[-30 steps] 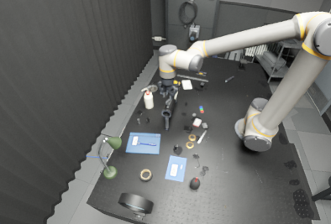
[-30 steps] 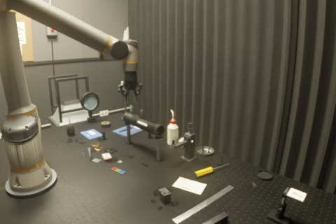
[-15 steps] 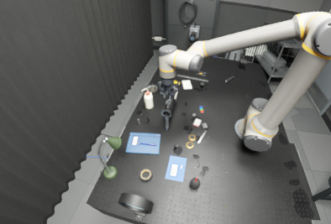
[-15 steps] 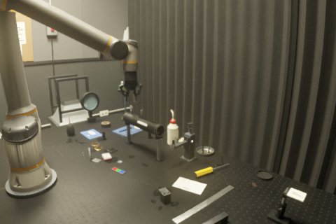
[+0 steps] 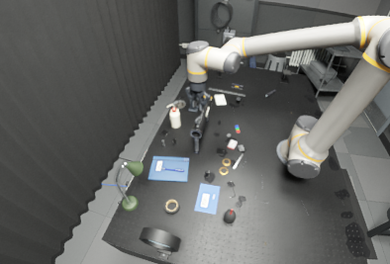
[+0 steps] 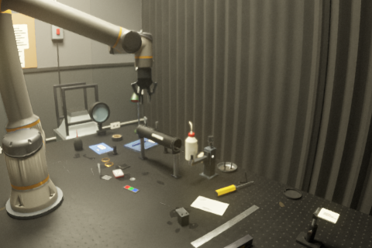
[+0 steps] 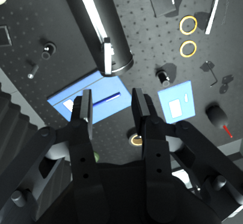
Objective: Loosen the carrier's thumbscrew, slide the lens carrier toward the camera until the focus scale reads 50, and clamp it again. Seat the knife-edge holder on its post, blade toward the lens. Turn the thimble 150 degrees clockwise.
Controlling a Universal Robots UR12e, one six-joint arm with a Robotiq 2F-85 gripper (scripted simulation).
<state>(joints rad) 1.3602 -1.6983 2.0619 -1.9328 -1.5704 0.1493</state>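
A long black tube (image 6: 159, 138) rests on two posts above the dotted table, and a small pale carrier block (image 7: 107, 59) sits on top of it near its end. A black post stand (image 6: 209, 161) rises beyond the tube's far end, next to a white bottle (image 6: 191, 146). My gripper (image 6: 143, 92) hangs high above the tube's near end, well clear of it. In the wrist camera the fingers (image 7: 112, 107) frame a blue mat (image 7: 90, 100) far below. The gripper is partly open and holds nothing.
A shallow metal dish (image 6: 226, 166) lies beside the curtain. A yellow-handled screwdriver (image 6: 232, 188), a white card (image 6: 209, 205), a steel ruler (image 6: 224, 226) and a small black cube (image 6: 182, 216) lie on the table. Two brass rings (image 7: 188, 36), a second blue mat (image 7: 176, 102) and a green lamp (image 5: 129, 184) sit nearer the arm's base.
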